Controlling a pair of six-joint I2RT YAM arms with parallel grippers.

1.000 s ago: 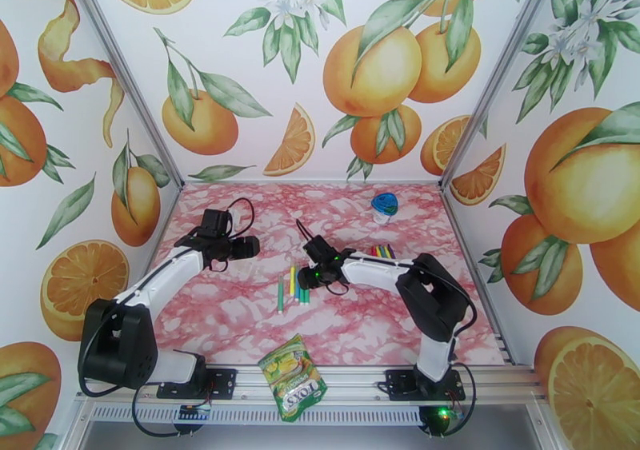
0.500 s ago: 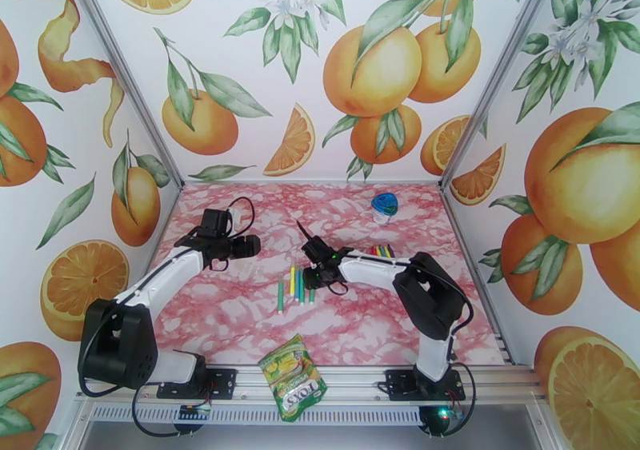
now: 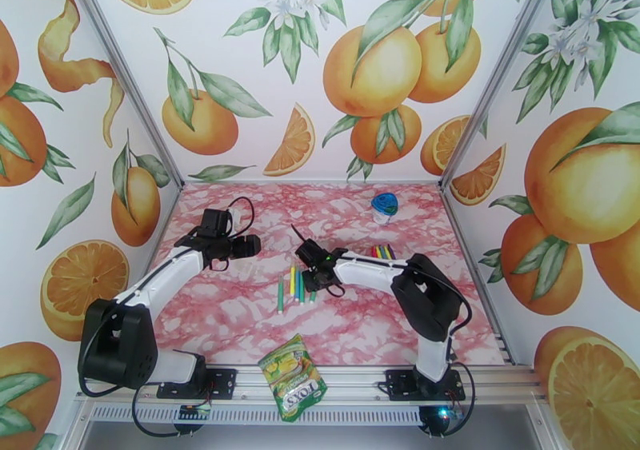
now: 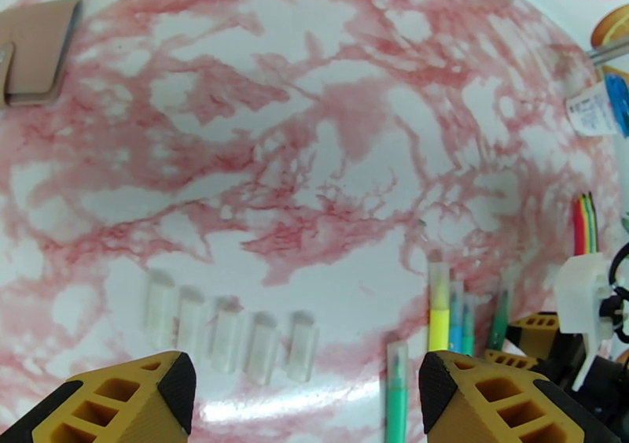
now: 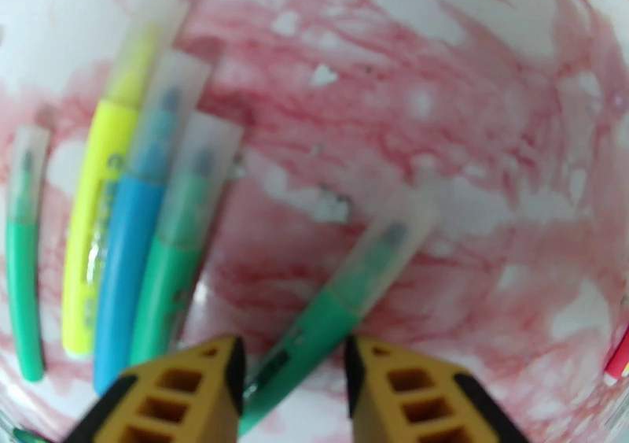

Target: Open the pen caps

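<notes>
1. Five capped pens [image 3: 294,285] lie near the middle of the worktop [image 3: 240,324], a little toward its near edge. Four lie side by side, and a green pen [image 5: 330,319] lies askew beside them.
2. The right jaws stand partly open astride the green pen's barrel, which crosses the gap at a slant. The blurred wrist view shows no firm pinch on it.
3. The left jaws hang wide open and empty above the worktop, to the left of the pens.
4. Each pen cap [image 5: 389,240] is a short clear sleeve over the tip. I judge it to be a push fit that needs a straight pull along the pen.
5. The pens look like light, thin, stiff plastic, smooth and round. One is likely to roll or spin if nudged, and to slip in a weak grip.
6. The best hold is probably one set of jaws across the coloured barrel near its middle and the other across the clear cap. The cap grip should sit toward the closed end, since squeezing the thin wall over the barrel may only clamp it tighter.
7. Five loose clear caps [image 4: 228,338] lie in a row toward the left edge. A bundle of further pens [image 3: 384,250] lies toward the right edge, too small to tell whether they are capped.
</notes>
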